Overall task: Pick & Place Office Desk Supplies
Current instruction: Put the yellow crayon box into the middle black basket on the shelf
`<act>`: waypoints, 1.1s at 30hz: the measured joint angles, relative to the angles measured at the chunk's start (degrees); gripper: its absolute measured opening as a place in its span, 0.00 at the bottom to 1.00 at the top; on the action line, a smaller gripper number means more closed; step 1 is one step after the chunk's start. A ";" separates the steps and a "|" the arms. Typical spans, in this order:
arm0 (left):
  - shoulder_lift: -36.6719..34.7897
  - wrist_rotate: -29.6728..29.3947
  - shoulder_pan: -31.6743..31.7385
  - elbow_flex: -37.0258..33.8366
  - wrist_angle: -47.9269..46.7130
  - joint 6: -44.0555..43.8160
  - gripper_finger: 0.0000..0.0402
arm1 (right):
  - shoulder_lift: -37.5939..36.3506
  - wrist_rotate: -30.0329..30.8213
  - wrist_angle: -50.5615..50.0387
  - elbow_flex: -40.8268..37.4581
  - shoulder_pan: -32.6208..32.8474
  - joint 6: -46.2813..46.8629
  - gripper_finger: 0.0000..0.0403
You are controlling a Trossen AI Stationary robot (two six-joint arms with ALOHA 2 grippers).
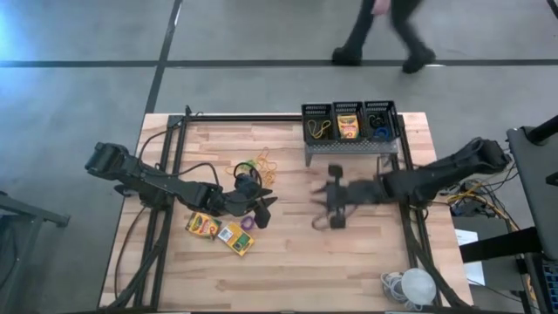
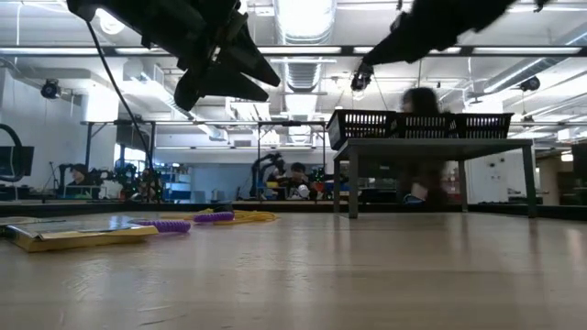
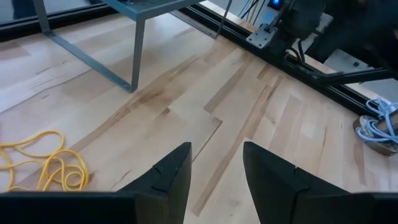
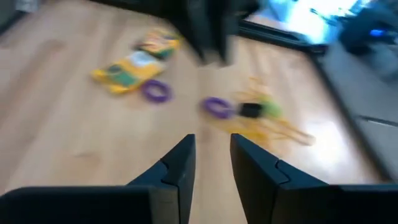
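A: How are the supplies shown?
B: Two yellow-and-green crayon boxes [image 1: 220,231] are seen lying flat on the counter [image 1: 288,270], a purple ring [image 4: 155,91] beside them, and yellow rubber bands [image 3: 43,165] are tangled nearby. Three black mesh bins [image 1: 350,121] are carried on a grey stand [image 1: 349,146].

A: And the tools?
B: The left tool [image 3: 214,165] and right tool [image 4: 210,158] are held above the counter, narrowly parted, nothing gripped.

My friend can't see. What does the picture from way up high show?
Two dark robot arms reach over a wooden table; the left hand and right hand hold nothing. Crayon boxes and rubber bands lie near the left hand, with three mesh bins on a stand behind.
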 joint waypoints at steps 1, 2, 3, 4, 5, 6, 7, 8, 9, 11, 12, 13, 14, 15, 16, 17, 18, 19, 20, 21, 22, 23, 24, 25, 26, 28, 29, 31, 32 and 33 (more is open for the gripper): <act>0.00 0.00 0.00 0.00 -0.02 0.00 0.38 | 0.56 0.04 2.42 -1.72 1.60 1.04 0.23; 0.00 0.00 -0.01 0.00 -0.10 0.00 0.38 | 1.37 0.07 4.97 -3.36 3.07 2.12 0.23; 0.00 0.00 -0.04 0.00 -0.21 0.00 0.38 | 2.24 0.11 7.82 -4.97 4.48 3.05 0.22; 0.00 0.00 -0.06 0.00 -0.22 0.00 0.38 | 3.15 0.13 10.43 -6.52 5.65 4.04 0.22; 0.00 0.00 -0.15 0.00 -0.22 0.01 0.38 | 4.20 0.26 13.11 -7.90 6.76 4.92 0.22; 0.00 0.00 -0.18 0.00 -0.20 0.19 0.38 | 5.38 0.31 16.07 -8.97 7.72 5.53 0.21; 0.00 0.00 -0.32 0.00 -0.21 0.85 0.38 | 6.56 0.31 18.71 -9.95 8.56 6.04 0.21; 0.00 -0.02 -0.52 0.00 -0.27 1.83 0.38 | 7.73 0.31 20.76 -10.91 9.41 6.70 0.20; 0.00 -0.02 -0.82 0.00 -0.47 3.03 0.37 | 9.14 0.32 22.71 -11.67 10.15 7.43 0.20; 0.00 -0.02 -1.87 0.38 -2.39 4.82 0.36 | 11.95 0.32 26.05 -12.64 11.52 9.26 0.19; 0.00 -0.02 -2.63 0.90 -4.09 5.20 0.35 | 13.15 0.34 26.84 -13.01 12.16 10.18 0.19; 0.00 -0.04 -3.64 1.65 -6.40 5.30 0.34 | 14.63 0.36 27.75 -13.11 12.76 11.29 0.18; 0.00 -0.34 -4.77 2.48 -9.09 5.00 0.32 | 16.04 0.35 29.04 -13.12 13.34 12.48 0.18; 0.00 -1.11 -6.15 3.22 -11.89 4.11 0.31 | 17.22 0.33 29.56 -13.29 13.94 13.49 0.18; 0.11 -1.72 -7.75 3.77 -14.43 3.04 0.30 | 18.69 0.39 29.79 -13.46 14.52 14.29 0.18; 0.28 -2.23 -9.29 4.24 -16.97 1.87 0.30 | 20.19 0.42 30.58 -13.37 14.96 14.61 0.17; 0.37 -2.81 -10.99 4.62 -19.81 0.68 0.30 | 21.48 0.42 30.94 -13.17 15.43 14.62 0.17; 0.42 -3.19 -12.65 4.91 -22.40 -0.45 0.29 | 22.81 0.44 31.37 -13.13 15.73 14.55 0.17; 0.53 -3.38 -14.25 5.28 -24.23 -1.58 0.29 | 24.11 0.52 32.13 -12.93 15.85 14.53 0.17; 0.59 -3.51 -15.81 5.62 -25.81 -2.52 0.29 | 25.34 0.50 33.11 -12.48 15.86 14.53 0.17; 0.59 -3.71 -17.40 5.66 -27.33 -3.18 0.29 | 26.33 0.50 33.66 -12.22 15.85 14.55 0.17; 0.99 -3.88 -18.82 5.70 -28.33 -3.72 0.29 | 27.19 0.55 33.52 -11.91 15.85 14.54 0.17; 1.51 -4.11 -20.01 5.83 -28.27 -3.78 0.29 | 27.97 0.70 33.57 -11.31 15.83 14.51 0.17; 2.12 -4.14 -21.21 5.86 -28.11 -3.54 0.29 | 28.52 0.69 33.60 -10.89 15.82 14.29 0.17; 2.98 -4.24 -22.22 5.86 -28.17 -2.77 0.29 | 29.00 0.70 33.45 -10.66 15.76 14.17 0.17; 5.32 -4.17 -23.74 6.26 -28.03 -0.28 0.29 | 29.65 0.65 33.68 -9.69 15.72 13.96 0.17; 6.98 -3.62 -24.42 6.56 -28.26 1.03 0.29 | 29.77 0.66 33.50 -9.55 15.72 13.53 0.17; 9.89 -1.57 -25.23 7.71 -28.55 3.86 0.29 | 29.89 0.68 33.55 -8.94 15.72 12.72 0.17; 11.62 0.02 -25.54 8.46 -28.99 5.48 0.29 | 29.86 0.69 33.55 -8.85 15.72 12.52 0.17; 13.09 1.99 -25.57 9.49 -29.19 6.68 0.29 | 29.82 0.69 33.53 -8.84 15.72 12.40 0.17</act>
